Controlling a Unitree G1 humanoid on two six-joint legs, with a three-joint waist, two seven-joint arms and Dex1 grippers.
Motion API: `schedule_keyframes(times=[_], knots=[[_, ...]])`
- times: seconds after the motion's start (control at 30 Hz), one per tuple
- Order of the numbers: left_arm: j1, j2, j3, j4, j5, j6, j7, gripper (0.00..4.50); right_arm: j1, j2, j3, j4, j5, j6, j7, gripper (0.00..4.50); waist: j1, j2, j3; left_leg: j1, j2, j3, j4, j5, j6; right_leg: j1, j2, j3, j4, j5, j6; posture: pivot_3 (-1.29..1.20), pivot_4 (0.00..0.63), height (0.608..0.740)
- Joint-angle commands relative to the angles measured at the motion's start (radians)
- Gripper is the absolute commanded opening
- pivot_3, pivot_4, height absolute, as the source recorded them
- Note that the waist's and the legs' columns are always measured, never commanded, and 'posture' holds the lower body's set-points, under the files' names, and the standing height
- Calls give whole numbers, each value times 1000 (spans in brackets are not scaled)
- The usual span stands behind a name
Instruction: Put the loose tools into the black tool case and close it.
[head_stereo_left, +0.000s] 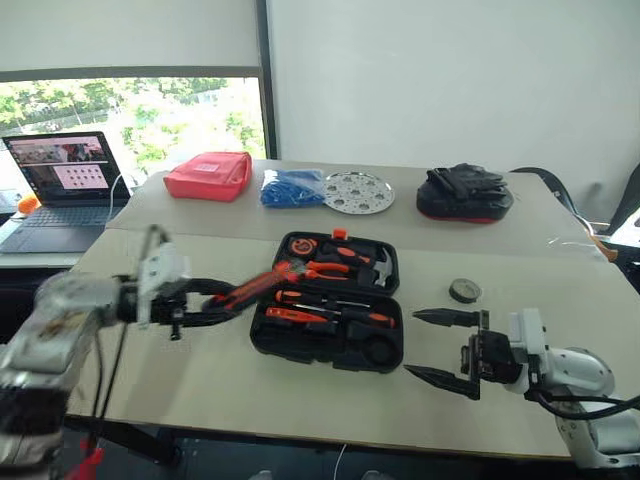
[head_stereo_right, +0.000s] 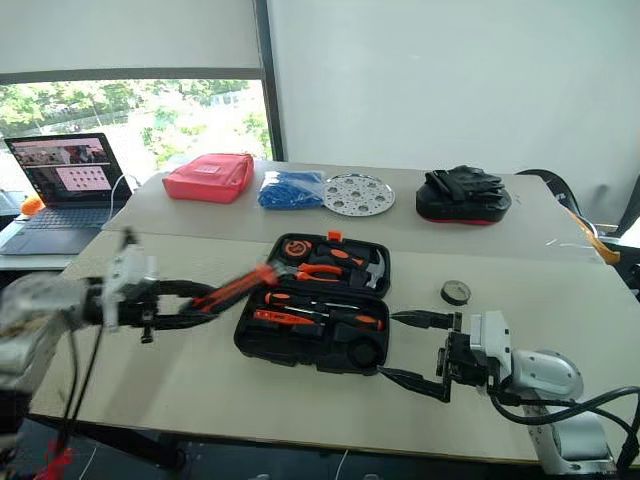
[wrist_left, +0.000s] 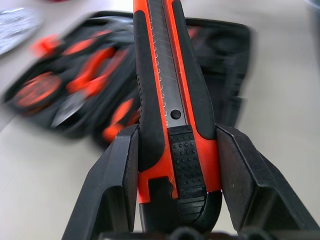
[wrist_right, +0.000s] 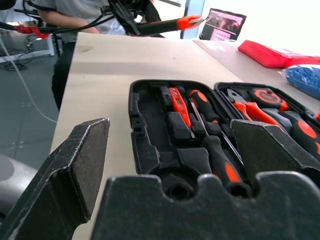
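Note:
The black tool case (head_stereo_left: 330, 358) lies open in the middle of the table, with pliers, a hammer and orange-and-black screwdrivers (head_stereo_left: 335, 318) in its recesses. My left gripper (head_stereo_left: 215, 300) hovers just left of the case, shut on the orange-and-black utility knife (head_stereo_left: 255, 285), whose far end points over the case's left edge. In the left wrist view the knife (wrist_left: 167, 75) sits clamped between both fingers. My right gripper (head_stereo_left: 412, 344) is open and empty at the case's right side, pointing at it. The small black tape roll (head_stereo_left: 464, 290) lies on the table right of the case.
Along the far side of the table are a red pouch (head_stereo_left: 208, 175), a blue bag (head_stereo_left: 292, 186), a perforated metal disc (head_stereo_left: 358, 192) and a black bag with a red rim (head_stereo_left: 465, 195). A laptop (head_stereo_left: 62, 190) stands at far left.

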Motion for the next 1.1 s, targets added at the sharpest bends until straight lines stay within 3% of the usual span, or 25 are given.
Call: schedule_keyframes(times=[0.03, 0.23, 0.43, 0.93, 1.1], knots=[[-113, -64, -143, 73, 115, -83, -49, 1760, 78, -14, -66, -86, 29, 9, -30, 4500, -4, 0, 0, -1, 0, 0, 1, -1, 1, 0, 0, 0, 0, 0, 0, 0, 150, 740], [-197, -122, -262, 207, 250, -143, -55, 1760, 181, -10, -106, -155, 29, 8, -68, 4500, -28, 0, 0, -1, 1, -1, 4, -1, 2, -1, 2, 1, 4, 0, 0, 0, 150, 740], [-213, -122, -293, 258, 307, -166, -64, 1760, 216, -1, -107, -189, 27, 5, -97, 4500, -28, 0, 0, -1, 1, -1, 5, -1, 2, -1, 2, 1, 6, 0, 1, 0, 150, 740], [-182, -137, -323, 220, 348, -130, -94, 1760, 174, 0, -77, -156, 14, -3, -102, 4500, -26, 0, 0, 1, 1, -2, 5, -1, 2, 0, 2, 1, 6, 0, 1, 0, 150, 740], [-172, -160, -325, 216, 380, -77, -32, 1760, 157, 1, -66, -145, 10, -3, -100, 4500, -25, 0, 0, 1, 0, -2, 5, -1, 2, 1, 2, 1, 5, 0, 1, 0, 150, 740]])
